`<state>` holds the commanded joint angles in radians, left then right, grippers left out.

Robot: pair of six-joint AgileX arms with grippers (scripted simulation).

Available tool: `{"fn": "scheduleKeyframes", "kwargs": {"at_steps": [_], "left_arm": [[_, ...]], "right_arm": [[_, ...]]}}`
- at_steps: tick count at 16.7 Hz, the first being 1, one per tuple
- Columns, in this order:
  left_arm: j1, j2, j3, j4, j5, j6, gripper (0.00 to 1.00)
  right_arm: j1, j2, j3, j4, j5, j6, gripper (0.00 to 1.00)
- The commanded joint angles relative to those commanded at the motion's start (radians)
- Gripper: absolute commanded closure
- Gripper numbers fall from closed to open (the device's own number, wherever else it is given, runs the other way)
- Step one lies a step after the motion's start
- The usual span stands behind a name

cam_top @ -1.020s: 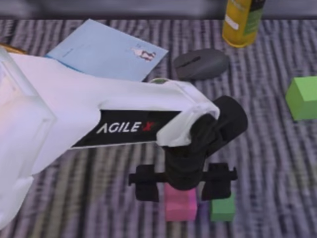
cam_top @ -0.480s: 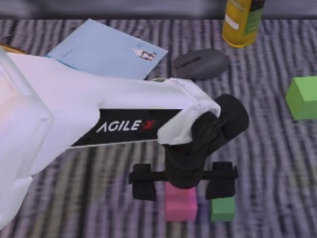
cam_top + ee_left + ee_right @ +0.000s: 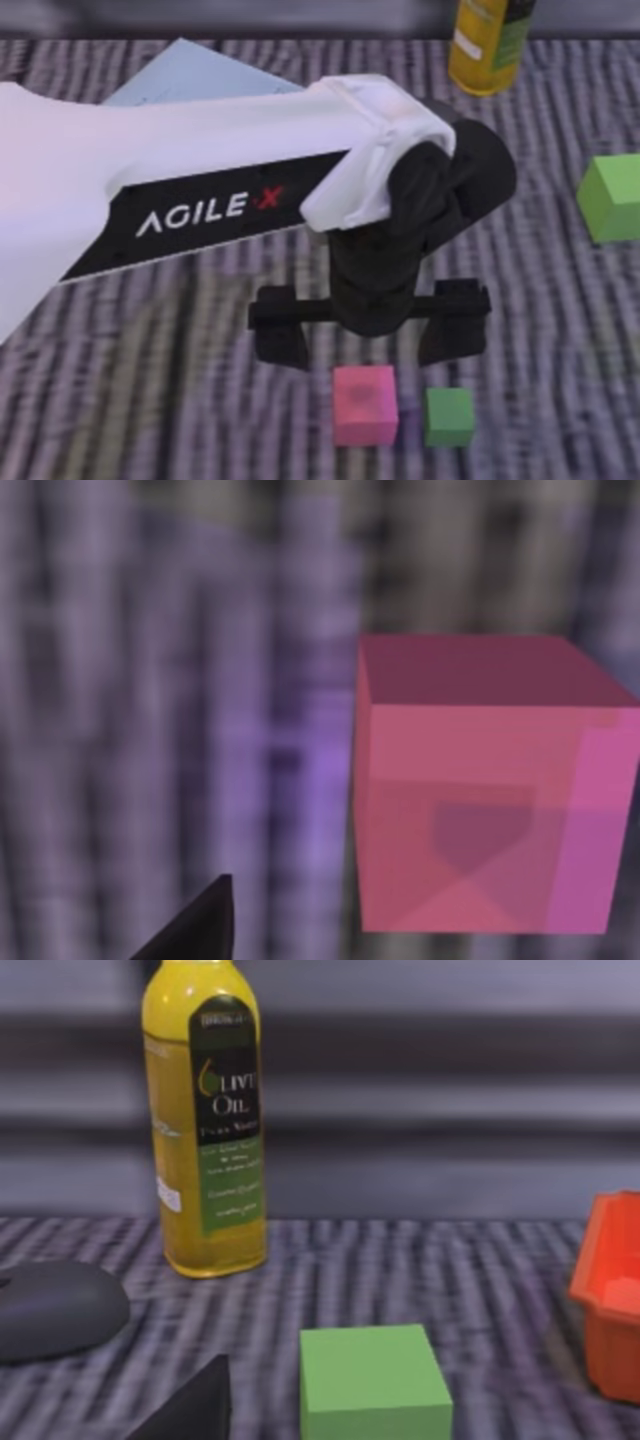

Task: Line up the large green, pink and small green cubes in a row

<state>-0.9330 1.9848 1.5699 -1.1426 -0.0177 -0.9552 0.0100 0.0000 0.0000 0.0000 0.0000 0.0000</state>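
Sitting low-centre on table: pink cube (image 3: 365, 404), small green cube (image 3: 449, 416) just beside. Large green cube (image 3: 612, 197) waiting far right. Left gripper (image 3: 368, 328) hovering above pink, fingers spread, empty. Looking rigid, light, smooth; gripping opposite flat faces mid-height. Right gripper barely seen.

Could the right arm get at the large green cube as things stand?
Probably yes. The large green cube sits alone at the table's right edge, with nothing on or against it, and the left pincer is open near the pink cube. The right wrist view sees it unobstructed.
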Motion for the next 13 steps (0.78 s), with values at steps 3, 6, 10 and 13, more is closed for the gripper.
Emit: {"fn": "scheduleKeyframes", "kwargs": {"at_steps": [3,6,10,13], "left_arm": [[-0.005,0.004,-0.002,0.002,0.0,0.0,0.0],[0.01,-0.022,-0.027,0.019,-0.002,0.005,0.0],[0.103,-0.186,-0.173,0.117,-0.009,0.038,0.0],[0.215,-0.406,-0.348,0.233,-0.012,0.086,0.0]], "right_arm": [[0.0,0.0,0.0,0.0,0.0,0.0,0.0],[0.002,0.03,0.03,-0.022,-0.002,-0.001,0.0],[0.006,0.214,0.213,-0.147,-0.005,-0.007,0.0],[0.006,0.459,0.447,-0.294,-0.003,-0.014,0.0]]}}
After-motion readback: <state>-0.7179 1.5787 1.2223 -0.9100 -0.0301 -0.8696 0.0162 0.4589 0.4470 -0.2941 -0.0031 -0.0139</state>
